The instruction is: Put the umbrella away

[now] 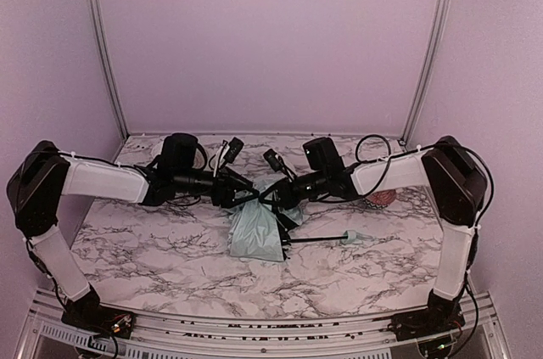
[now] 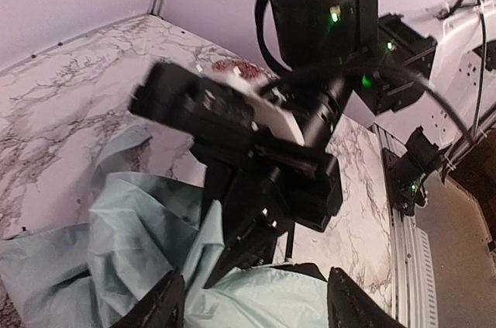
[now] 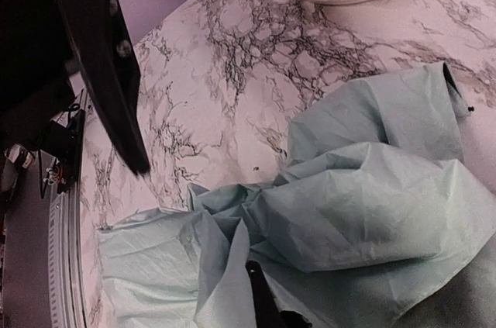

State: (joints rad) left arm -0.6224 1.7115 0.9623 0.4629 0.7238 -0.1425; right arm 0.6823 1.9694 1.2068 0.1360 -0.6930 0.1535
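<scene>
L gripper (image 2: 258, 306): open, fingers well apart, nothing between them; it hovers just over the fabric.
R gripper (image 2: 217, 270): closed; tip is buried in the cloth and it looks to pinch one thin fold.
Umbrella (image 1: 254, 236): lies mid table, between both grippers; canopy (image 3: 364, 188) loose and crumpled, not wrapped; shaft (image 1: 314, 240) and handle (image 1: 352, 238) point to the right.
Risk 1: fold slips out of R pinch, bec. only thin cloth is held; canopy then spreads.
Risk 2: L closes just beside R tip and both pull the same fold; fabric may tear.
Risk 3: the wrists are very near each other; collision if L goes fwd.
Risk 4: pulling the canopy drags the shaft, so handle may swing toward pink lump (image 1: 382, 199).
Table (image 1: 153, 240): smooth marble look; umbrella prob. slides easily.
</scene>
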